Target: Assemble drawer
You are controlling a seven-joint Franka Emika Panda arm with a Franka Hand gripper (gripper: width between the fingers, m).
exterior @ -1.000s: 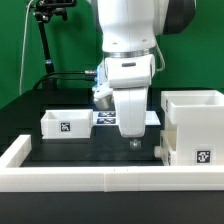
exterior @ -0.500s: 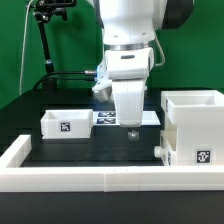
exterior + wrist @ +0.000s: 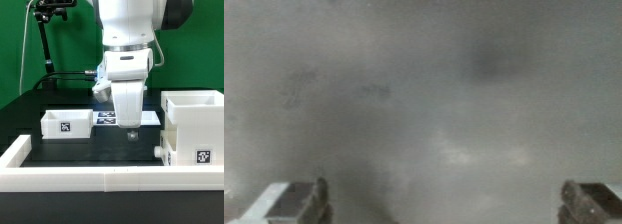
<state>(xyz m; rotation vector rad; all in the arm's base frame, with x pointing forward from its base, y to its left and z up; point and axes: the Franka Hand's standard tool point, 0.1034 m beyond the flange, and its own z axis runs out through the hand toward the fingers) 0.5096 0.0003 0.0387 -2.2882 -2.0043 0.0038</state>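
Note:
The drawer's large white case (image 3: 197, 128) stands at the exterior view's right, with a tag on its front and a small knob (image 3: 159, 148) at its left side. One small white tray (image 3: 65, 124) with a tag sits on the black table at the exterior view's left. My gripper (image 3: 133, 132) hangs between them, just above the table, touching neither. In the wrist view the gripper (image 3: 446, 200) is open: the fingers (image 3: 295, 200) stand far apart with only blurred grey surface between them. A second tray cannot be made out.
The marker board (image 3: 104, 118) lies flat behind the gripper. A low white rim (image 3: 100, 180) edges the table at the front and the exterior view's left. A black stand (image 3: 45, 45) rises at the back left.
The gripper has risen a little above the table since a second ago, then held still. The tray and case have not moved.

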